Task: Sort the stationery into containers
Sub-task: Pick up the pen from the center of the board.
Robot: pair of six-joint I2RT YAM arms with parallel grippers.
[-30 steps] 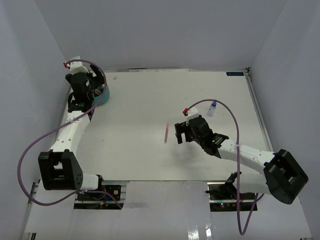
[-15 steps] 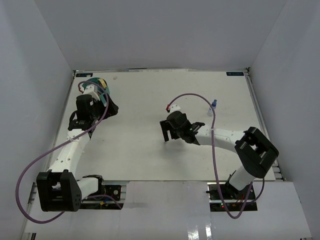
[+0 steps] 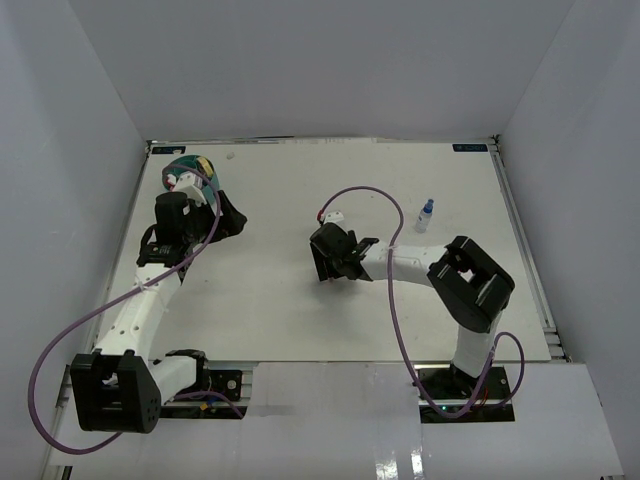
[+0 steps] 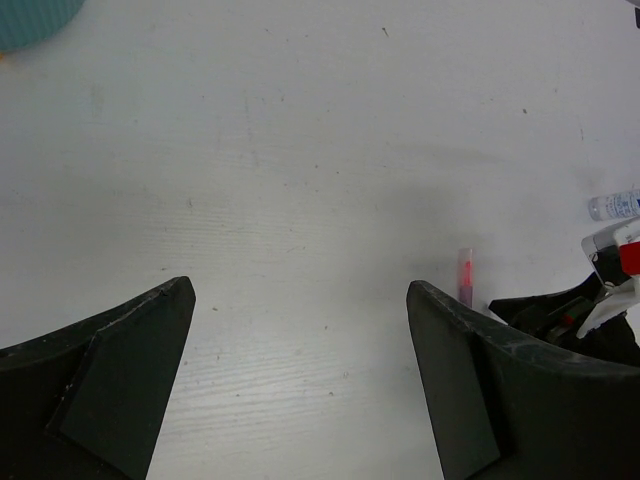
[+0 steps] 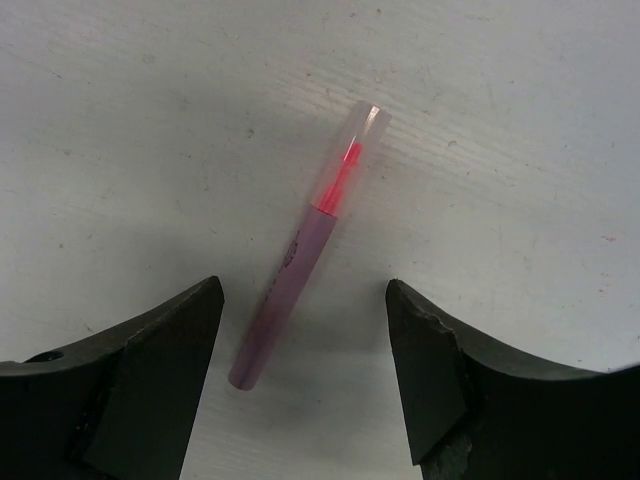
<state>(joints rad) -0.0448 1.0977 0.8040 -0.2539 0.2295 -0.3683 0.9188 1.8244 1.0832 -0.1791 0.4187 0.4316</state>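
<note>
A pink marker (image 5: 300, 255) with a clear cap lies flat on the white table, also seen as the marker (image 4: 464, 278) in the left wrist view. My right gripper (image 5: 303, 290) is open and low over it, one finger on each side of its barrel, neither touching. In the top view the right gripper (image 3: 326, 264) hides the marker. A small blue-capped bottle (image 3: 426, 215) stands at the right. The teal organizer (image 3: 183, 168) sits in the far left corner, partly behind the left arm. My left gripper (image 4: 298, 290) is open and holds nothing, just right of the organizer (image 4: 30, 20).
White walls close the table on three sides. The right arm's purple cable (image 3: 385, 200) arcs over the table's middle. A small mark (image 3: 231, 155) lies near the back edge.
The right gripper has moved left and down over the pink marker, and its jaws have narrowed. The left gripper has drawn back from above the organizer, a little to the right.
</note>
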